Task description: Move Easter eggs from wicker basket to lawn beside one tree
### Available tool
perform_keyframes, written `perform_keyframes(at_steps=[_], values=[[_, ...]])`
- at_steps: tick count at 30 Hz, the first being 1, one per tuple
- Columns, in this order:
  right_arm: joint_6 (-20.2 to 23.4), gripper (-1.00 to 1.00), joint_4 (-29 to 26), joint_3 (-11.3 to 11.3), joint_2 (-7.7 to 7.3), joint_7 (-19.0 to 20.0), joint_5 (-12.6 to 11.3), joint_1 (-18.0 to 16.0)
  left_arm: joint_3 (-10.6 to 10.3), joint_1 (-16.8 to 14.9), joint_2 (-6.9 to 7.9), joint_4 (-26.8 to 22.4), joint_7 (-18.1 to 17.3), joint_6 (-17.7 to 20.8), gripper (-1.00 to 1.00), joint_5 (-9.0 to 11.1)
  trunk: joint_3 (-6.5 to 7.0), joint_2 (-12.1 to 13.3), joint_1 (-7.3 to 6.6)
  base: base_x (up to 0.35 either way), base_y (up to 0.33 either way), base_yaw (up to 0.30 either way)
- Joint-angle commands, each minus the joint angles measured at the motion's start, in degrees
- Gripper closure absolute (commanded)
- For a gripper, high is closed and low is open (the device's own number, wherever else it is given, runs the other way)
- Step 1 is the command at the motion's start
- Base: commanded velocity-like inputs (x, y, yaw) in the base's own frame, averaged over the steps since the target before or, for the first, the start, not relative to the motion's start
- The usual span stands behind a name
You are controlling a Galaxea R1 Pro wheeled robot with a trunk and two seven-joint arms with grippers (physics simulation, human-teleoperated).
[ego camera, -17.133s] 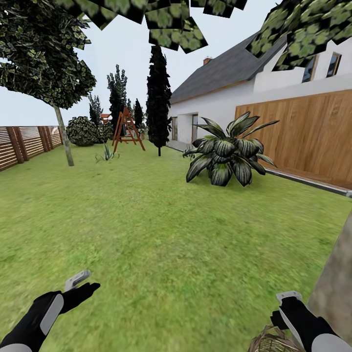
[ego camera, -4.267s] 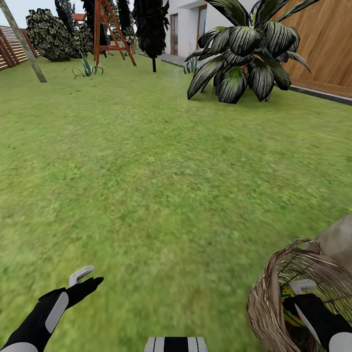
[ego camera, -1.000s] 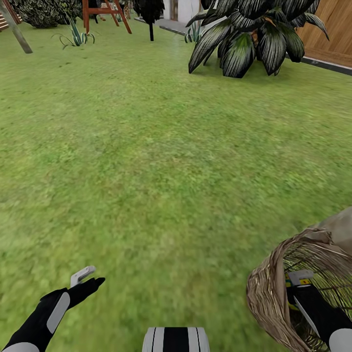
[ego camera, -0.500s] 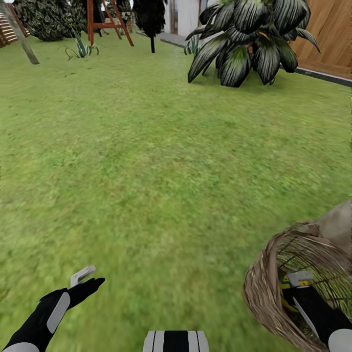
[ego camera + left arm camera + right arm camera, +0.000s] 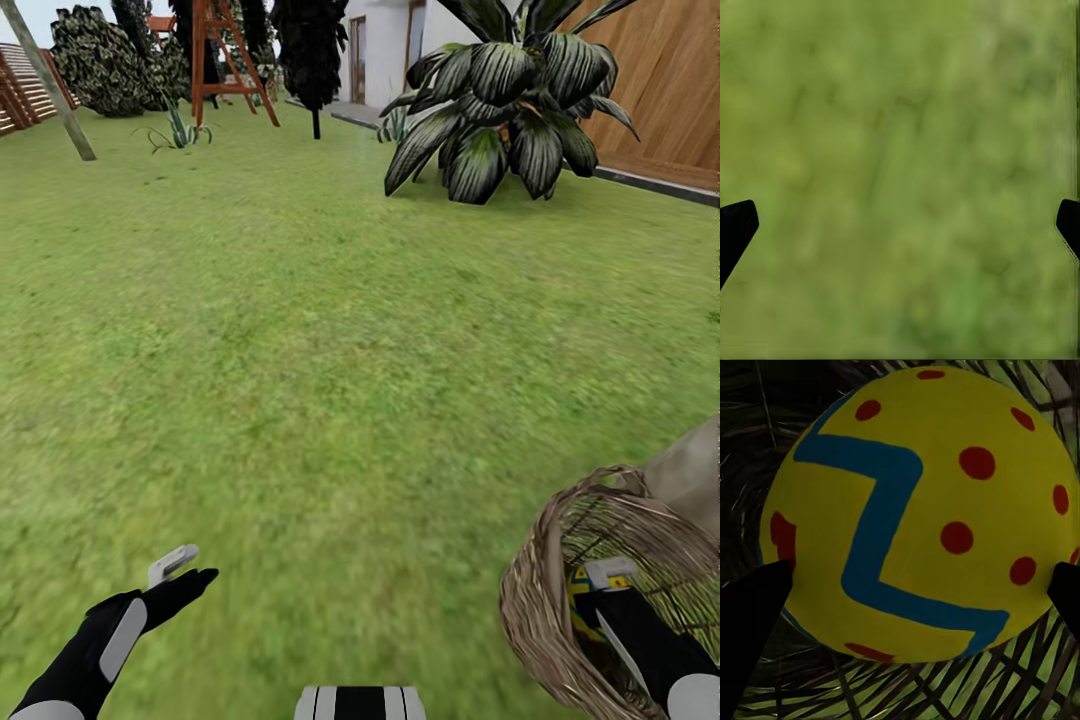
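The wicker basket (image 5: 528, 600) lies tipped on the lawn (image 5: 300, 350) at the lower right, against the mottled grey base of the tree (image 5: 692, 470). My right gripper (image 5: 606, 582) reaches into it. In the right wrist view, a yellow Easter egg (image 5: 915, 510) with red dots and a blue zigzag sits between my right gripper's (image 5: 919, 585) two black fingertips, which touch its sides. A sliver of that egg (image 5: 577, 590) shows beside the finger in the head view. My left gripper (image 5: 180, 572) hangs open over bare grass, its fingertips (image 5: 735, 229) far apart.
A big dark broad-leaved plant (image 5: 510, 110) stands ahead on the right before a wooden wall (image 5: 670, 90). Far back are a thin tree trunk (image 5: 55, 90), a red wooden frame (image 5: 225, 60), shrubs (image 5: 100, 60) and a dark cypress (image 5: 312, 50). Open grass lies between.
The head view has tilted up a little, so the whole scene sits lower in the picture. My right gripper stays inside the basket at the egg; the left arm has not moved.
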Motion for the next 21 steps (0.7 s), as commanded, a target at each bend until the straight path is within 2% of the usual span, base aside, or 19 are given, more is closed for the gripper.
perform_keyframes(at_steps=[1,6,21], values=[[0.4,1.00,-0.1,0.2,-0.01,0.0,0.5,0.0,0.2,0.0,-0.12,-0.1,-0.2,0.4,-1.00,0.1,0.19,0.0,-0.03,0.000,0.000,0.000],[0.8,1.00,-0.1,0.1,-0.01,-0.1,0.5,0.0,0.2,0.0,-0.19,0.0,-0.1,0.4,-1.00,0.1,1.29,0.1,-0.16,-0.199,0.034,0.000],[0.8,1.00,-0.1,0.1,-0.01,-0.1,0.5,0.0,0.2,0.0,-0.35,0.0,-0.1,0.4,-1.00,0.1,4.62,0.3,-0.55,-0.005,0.001,0.000]])
